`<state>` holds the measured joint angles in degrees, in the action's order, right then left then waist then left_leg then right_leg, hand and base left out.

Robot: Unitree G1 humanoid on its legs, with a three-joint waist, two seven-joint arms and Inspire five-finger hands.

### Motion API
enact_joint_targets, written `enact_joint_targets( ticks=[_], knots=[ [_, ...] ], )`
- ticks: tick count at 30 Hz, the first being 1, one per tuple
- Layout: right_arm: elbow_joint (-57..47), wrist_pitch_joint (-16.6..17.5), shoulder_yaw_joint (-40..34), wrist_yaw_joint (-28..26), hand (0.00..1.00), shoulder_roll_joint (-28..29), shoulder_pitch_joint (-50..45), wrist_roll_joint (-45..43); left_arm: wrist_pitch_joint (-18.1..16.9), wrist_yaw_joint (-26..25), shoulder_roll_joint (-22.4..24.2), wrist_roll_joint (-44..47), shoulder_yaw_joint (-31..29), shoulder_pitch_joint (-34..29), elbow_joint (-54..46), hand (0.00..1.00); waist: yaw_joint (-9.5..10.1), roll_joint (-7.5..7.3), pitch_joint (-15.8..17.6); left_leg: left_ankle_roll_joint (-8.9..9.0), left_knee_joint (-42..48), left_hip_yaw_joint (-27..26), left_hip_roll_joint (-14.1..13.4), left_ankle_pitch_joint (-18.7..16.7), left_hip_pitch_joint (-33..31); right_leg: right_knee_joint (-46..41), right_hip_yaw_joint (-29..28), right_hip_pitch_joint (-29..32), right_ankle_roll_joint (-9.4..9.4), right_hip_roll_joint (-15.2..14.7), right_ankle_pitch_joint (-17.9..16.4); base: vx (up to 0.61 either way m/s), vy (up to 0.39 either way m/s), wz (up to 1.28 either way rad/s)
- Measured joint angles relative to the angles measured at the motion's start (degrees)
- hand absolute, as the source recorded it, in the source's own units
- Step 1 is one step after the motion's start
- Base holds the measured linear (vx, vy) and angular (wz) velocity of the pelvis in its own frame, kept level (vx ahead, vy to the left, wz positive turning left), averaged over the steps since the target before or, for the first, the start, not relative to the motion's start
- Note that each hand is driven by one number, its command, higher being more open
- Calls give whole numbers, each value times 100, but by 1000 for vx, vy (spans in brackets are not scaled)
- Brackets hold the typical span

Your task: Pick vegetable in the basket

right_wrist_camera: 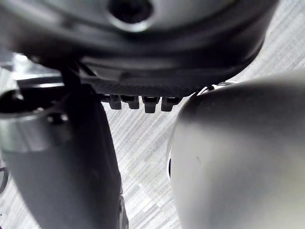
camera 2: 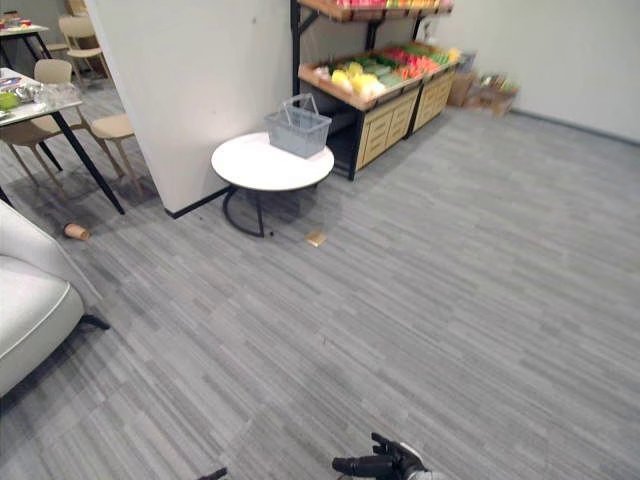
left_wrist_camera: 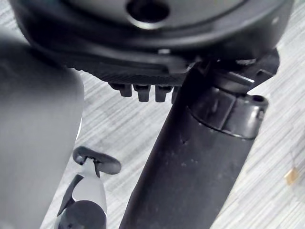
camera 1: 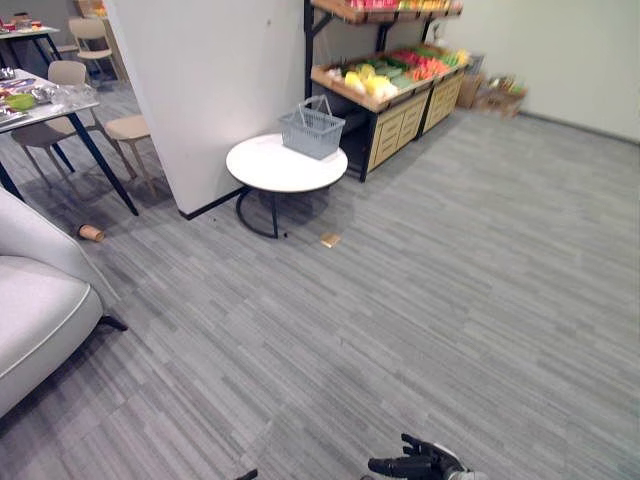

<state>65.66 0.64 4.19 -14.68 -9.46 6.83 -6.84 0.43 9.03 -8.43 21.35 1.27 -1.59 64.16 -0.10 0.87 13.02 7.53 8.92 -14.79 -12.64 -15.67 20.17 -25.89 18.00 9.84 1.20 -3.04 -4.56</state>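
— Since nothing is picked yet, enter item one: where are the vegetables?

— Item 1, vegetables (camera 1: 398, 72): green, yellow and red lots on the lower level of the shelf (camera 1: 392, 130), far across the room. Item 2, basket (camera 1: 312, 128): grey wire, upright, handles raised, on top of the round table (camera 1: 285, 170), just beside the shelf. It looks empty from here.

— Hands?

— Item 3, right hand (camera 1: 420, 464): low at the near edge of the eye views, fingers loosely spread, pinching nothing. Item 4, left hand (left_wrist_camera: 143, 71): seen in its wrist view over the floor (camera 1: 420, 300); spread or closed, I cannot tell.

— Step in hand?

— By my reading, the approach: both hands are well apart from shelf and basket, so the walk comes first. Head for the open floor to the right of the table and stop where shelf and basket are both in reach. Mind item 5, scrap (camera 1: 330, 239), on the floor just by the table; item 6, cup (camera 1: 91, 232), lies well to the left near the sofa (camera 1: 40, 300), off the route. Then choose a vegetable at the shelf's front edge, close round its body rather than pinch a tip, lift it clear of its neighbours, lower it between the handles.
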Motion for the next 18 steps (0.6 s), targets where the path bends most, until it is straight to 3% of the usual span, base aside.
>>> enact_joint_targets(
  ticks=[3, 5, 7, 9, 10, 11, 12, 13, 14, 15, 16, 18],
  knots=[
    [-14, -42, -15, 155, 100, 58, -29, -4, -4, 10, -34, 10, 2, -15, -19, 100, 2, -184, -48, 104, -48, -36, -14, 98, 165, -802, 140, 128, 30, -201, -714, 212, -202, 20],
    [-14, -105, -36, 225, 100, 109, -30, 11, -40, -16, -46, 73, 3, -32, -18, 100, -10, -222, -89, 139, 194, -45, -52, 88, 130, -874, 96, 122, 114, -186, -1050, 234, -202, -9],
    [-25, -165, -73, 235, 100, 110, -76, 9, -34, -20, -17, 116, 4, -20, -19, 100, -48, -118, -181, 246, 886, -34, -226, 43, -120, -803, 74, 81, 131, -24, -1197, 198, -220, -27],
    [-24, -185, -70, 246, 100, 103, -159, 24, -37, -23, 49, 150, 4, -66, -18, 100, -51, 73, -337, 200, 1971, -1, -613, 74, -520, -451, 53, -138, 145, 324, -1224, 191, -229, -32],
    [-25, -203, -17, 292, 100, 61, -265, 22, -83, -18, 38, 189, -3, -106, -33, 100, -62, 233, -444, -117, 2749, 6, -914, 325, -856, -123, 53, -379, 177, 577, -1239, 253, -204, -34],
    [-20, -273, -1, 310, 100, 52, -315, 2, -145, -15, 54, 224, -7, -146, -50, 100, -59, 279, -494, -240, 3306, 64, -1096, 622, -1083, 149, 26, -619, 189, 729, -1229, 354, -191, -46],
    [-11, -423, 77, 338, 100, 25, -322, -10, -208, -21, 88, 307, -62, -159, -105, 100, -64, 298, -508, -220, 4180, 191, -1153, 681, -1429, 424, -117, -879, 281, 858, -1136, 392, -96, -49],
    [34, -544, 34, 351, 100, 14, -333, -35, -274, -39, 153, 346, -253, -159, -156, 100, -63, 292, -506, -224, 4915, 158, -1144, 467, -1744, 695, -259, -1164, 427, 931, -992, 322, -63, -45],
    [37, -605, 15, 361, 100, 17, -340, -41, -302, -65, 162, 399, -319, -157, -157, 100, -57, 278, -497, -242, 5086, 105, -1097, 353, -1852, 815, -316, -1315, 475, 944, -939, 379, -31, -48],
    [42, -696, -90, 362, 100, 47, -373, -31, -363, -127, 216, 497, -504, -140, -200, 100, -33, 219, -464, -265, 5041, -4, -872, 104, -2114, 1102, -480, -1675, 495, 927, -887, 263, 0, -40],
    [49, -718, -94, 361, 100, 56, -387, -25, -383, -147, 228, 536, -506, -138, -216, 100, -18, 192, -447, -272, 4879, -48, -764, 9, -2204, 1196, -551, -1809, 487, 904, -874, 380, 11, -46],
    [69, -767, -228, 349, 100, 140, -388, 10, -446, -146, 237, 580, -508, -115, -266, 100, -4, 93, -384, -239, 3789, -84, -298, -253, -2501, 1420, -746, -2172, 472, 728, -867, 276, 52, -44]
  ],
)
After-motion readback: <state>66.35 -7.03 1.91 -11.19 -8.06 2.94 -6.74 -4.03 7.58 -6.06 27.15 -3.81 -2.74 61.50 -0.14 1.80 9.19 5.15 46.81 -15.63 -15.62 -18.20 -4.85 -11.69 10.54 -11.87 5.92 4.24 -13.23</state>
